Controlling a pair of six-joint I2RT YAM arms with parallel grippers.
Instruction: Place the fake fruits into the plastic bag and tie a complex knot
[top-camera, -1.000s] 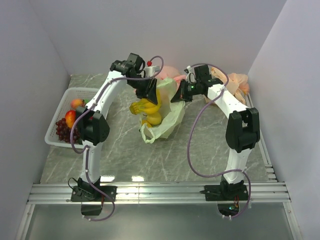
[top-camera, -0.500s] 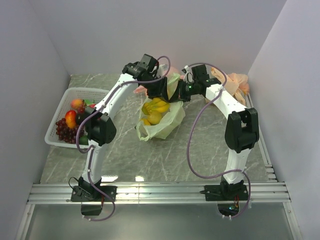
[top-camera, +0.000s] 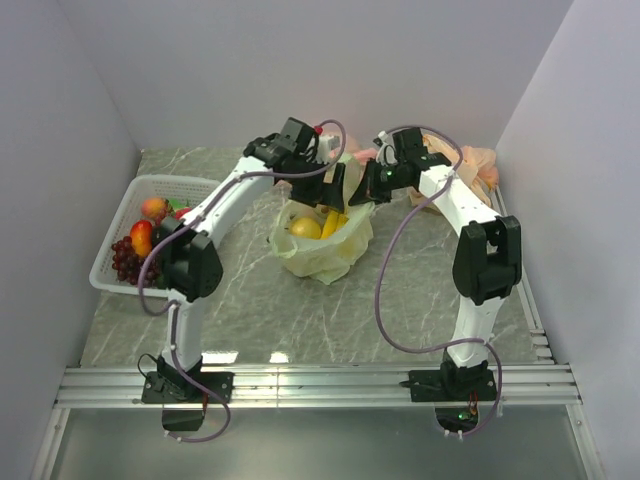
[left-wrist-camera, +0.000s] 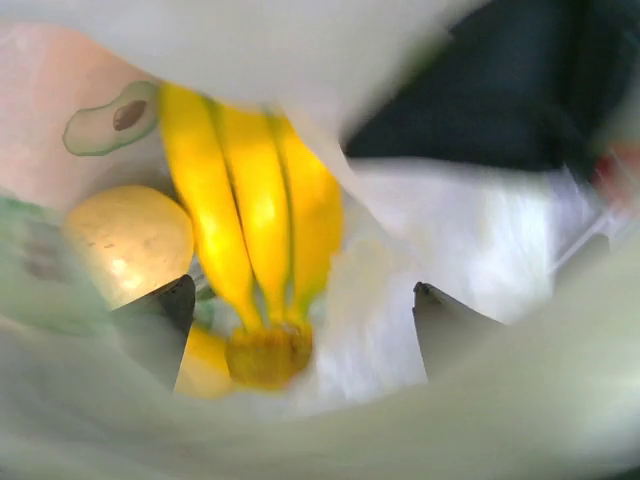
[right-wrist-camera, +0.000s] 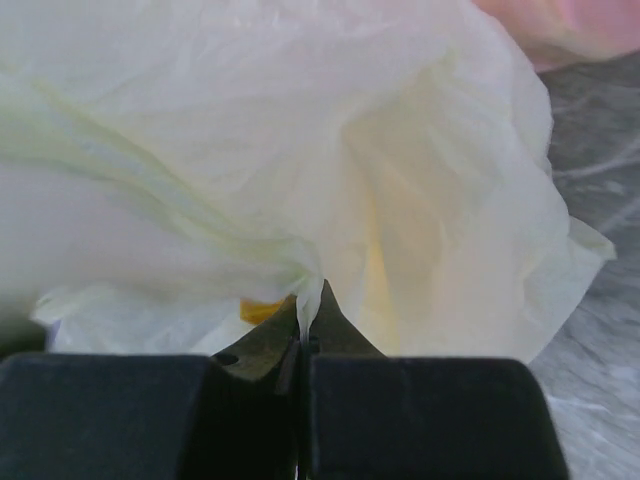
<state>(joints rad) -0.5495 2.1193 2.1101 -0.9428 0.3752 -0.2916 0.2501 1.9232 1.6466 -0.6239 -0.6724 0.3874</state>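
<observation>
While right tool (right-wrist-camera: 305, 300), clamped shut, pinches the bag (top-camera: 320, 258) rim midway across the bench (top-camera: 300, 320), left tool (left-wrist-camera: 300, 300) hangs wide open, empty, in its mouth over the bananas (left-wrist-camera: 250, 210). Lift left straight out without snagging film, hold rim high; more fruits (top-camera: 138, 240) sit in left basket (top-camera: 116, 222).

Bags: 3. One pale-green plastic bag (top-camera: 322, 258), one pink bag (right-wrist-camera: 590, 25), one orange-tan bag (top-camera: 482, 165).
Basket (top-camera: 160, 182): 1.
In the green bag: bananas (left-wrist-camera: 255, 220), 3 in one bunch; round yellow fruit (left-wrist-camera: 130, 240), 1.
In the basket: grape bunch (top-camera: 125, 260), 1; orange-red fruits (top-camera: 154, 207), 2; others not countable.
</observation>
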